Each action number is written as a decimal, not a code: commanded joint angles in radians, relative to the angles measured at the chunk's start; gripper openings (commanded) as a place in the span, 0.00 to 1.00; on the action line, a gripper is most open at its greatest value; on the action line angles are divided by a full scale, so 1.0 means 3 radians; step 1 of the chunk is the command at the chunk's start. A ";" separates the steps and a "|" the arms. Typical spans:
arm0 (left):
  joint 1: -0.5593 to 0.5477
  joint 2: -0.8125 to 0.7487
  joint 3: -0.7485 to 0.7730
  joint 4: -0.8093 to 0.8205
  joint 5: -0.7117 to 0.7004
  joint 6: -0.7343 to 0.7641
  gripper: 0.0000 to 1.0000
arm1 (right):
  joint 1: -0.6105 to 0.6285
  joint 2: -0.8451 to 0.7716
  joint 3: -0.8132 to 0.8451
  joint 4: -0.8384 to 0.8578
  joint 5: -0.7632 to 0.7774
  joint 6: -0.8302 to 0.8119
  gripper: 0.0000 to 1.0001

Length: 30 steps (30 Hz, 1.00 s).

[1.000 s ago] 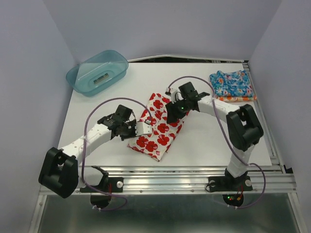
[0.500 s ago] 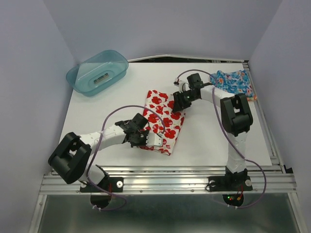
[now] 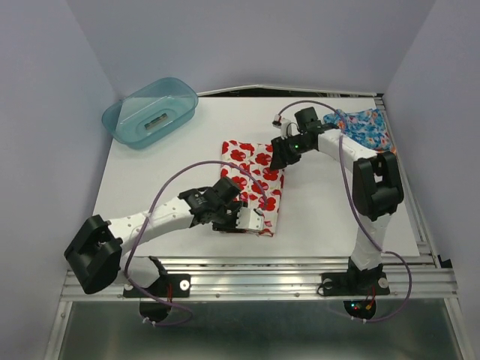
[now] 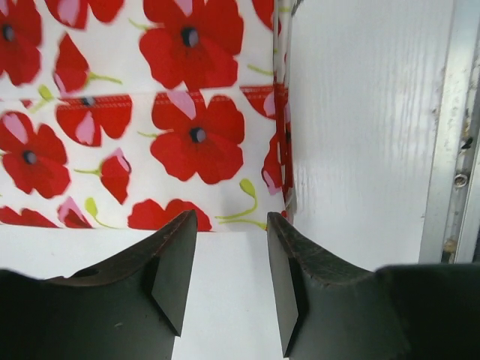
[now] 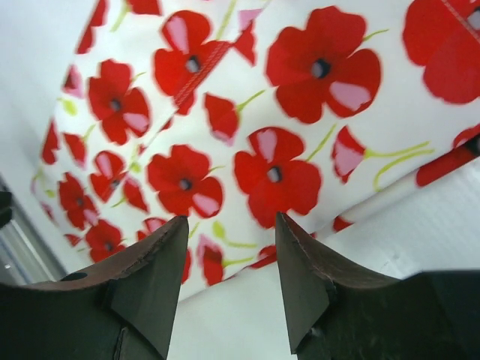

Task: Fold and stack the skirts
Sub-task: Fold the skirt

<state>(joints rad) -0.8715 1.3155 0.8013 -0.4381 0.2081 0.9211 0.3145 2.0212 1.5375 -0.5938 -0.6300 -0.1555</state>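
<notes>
In the overhead view a teal tub [image 3: 150, 112] sits at the upper left of the white table [image 3: 322, 217], well apart from everything else. From the lower left the left arm [image 3: 150, 221] reaches toward the centre. The left gripper [image 3: 251, 220] is at the near left corner of the poppy skirt [image 3: 251, 169]. That skirt lies flat in the middle of the frame as a folded rectangle, white with red flowers. The right gripper [image 3: 279, 160] is at its far right edge, on the end of the right arm [image 3: 371, 187], which bends in from the right side. In the upper right corner lies the blue skirt [image 3: 367, 124], partly behind that arm's forearm.

This view is too distant to show how either pair of jaws stands; the wrist cameras settle it. In the left wrist view the left gripper [image 4: 231, 219] has its dark fingers [image 4: 176, 262] apart with nothing between them. Their tips sit at the lower edge of the poppy skirt [image 4: 150, 112], which fills the upper left. A stitched hem runs across it, and stacked cloth layers show along its right edge. Bare table [image 4: 360, 135] and a metal rail [image 4: 450, 150] lie to the right.

In the right wrist view the right gripper [image 5: 230, 221] is likewise spread and holds nothing. The poppy skirt [image 5: 247, 112] covers most of the frame above the fingers [image 5: 150, 277], with table [image 5: 420, 217] at the lower right.
</notes>
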 commanded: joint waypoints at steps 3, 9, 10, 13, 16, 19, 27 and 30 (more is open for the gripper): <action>-0.0316 0.0083 0.0121 -0.0013 -0.0070 -0.0191 0.54 | -0.0010 -0.0372 -0.0339 0.0302 -0.0288 0.0308 0.56; -0.0546 0.0406 -0.0048 0.0524 -0.0346 -0.0534 0.53 | -0.0010 -0.0121 -0.0605 0.0557 -0.0380 0.0452 0.54; -0.0562 0.0431 -0.0063 0.0585 -0.0412 -0.0564 0.53 | -0.0010 -0.0091 -0.0651 0.0583 -0.0370 0.0467 0.54; -0.0608 0.0590 -0.0140 0.0795 -0.0616 -0.0636 0.52 | -0.0010 0.0058 -0.0794 0.0655 -0.0298 0.0457 0.53; -0.0623 0.0779 -0.0150 0.0857 -0.0658 -0.0657 0.50 | -0.0010 0.0196 -0.0855 0.0655 -0.0176 0.0457 0.52; -0.0623 0.0927 -0.0160 0.0842 -0.0658 -0.0616 0.44 | -0.0010 0.0273 -0.0866 0.0635 -0.0017 0.0447 0.50; -0.0623 0.0907 -0.0110 0.0576 -0.0494 -0.0549 0.01 | -0.0010 0.0283 -0.0942 0.0614 0.0111 0.0365 0.50; -0.0623 0.0851 0.0013 0.0311 -0.0321 -0.0565 0.00 | -0.0010 0.0212 -0.1014 0.0645 0.0121 0.0349 0.50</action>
<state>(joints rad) -1.0603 1.5539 0.7883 -0.1810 0.0364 0.7620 0.3069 2.0418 1.3056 -0.3950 -0.7513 -0.0025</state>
